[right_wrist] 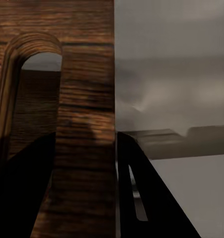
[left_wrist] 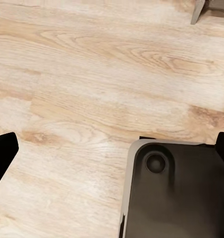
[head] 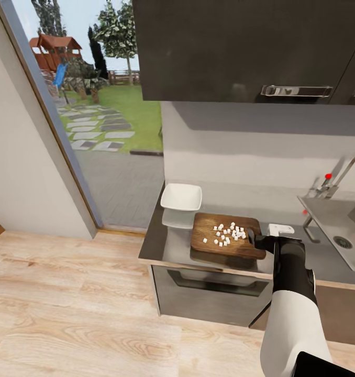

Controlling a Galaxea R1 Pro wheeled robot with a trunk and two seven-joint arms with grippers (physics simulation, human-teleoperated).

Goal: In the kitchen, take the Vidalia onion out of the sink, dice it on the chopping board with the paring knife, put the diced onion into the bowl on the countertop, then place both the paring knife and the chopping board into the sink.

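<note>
The brown chopping board (head: 227, 235) is held just above the grey countertop (head: 167, 246), with the diced onion (head: 227, 234) scattered over its middle as tiny white bits. My right gripper (head: 253, 240) is at the board's right end. In the right wrist view the right gripper (right_wrist: 87, 141) is shut on the wooden strip between the slot handle (right_wrist: 40, 69) and the board's end edge. The white bowl (head: 181, 197) stands just behind the board's left end. The sink (head: 332, 220) is at the far right. The paring knife is out of view. My left gripper (left_wrist: 112, 148) hangs open over the floor.
A small white object (head: 280, 229) sits on the counter just behind my right wrist. The chrome tap (head: 337, 180) rises behind the sink. A dark wall cabinet (head: 240, 47) hangs overhead. An oven front (head: 209, 293) is under the counter. The wooden floor (head: 67, 314) spreads to the left.
</note>
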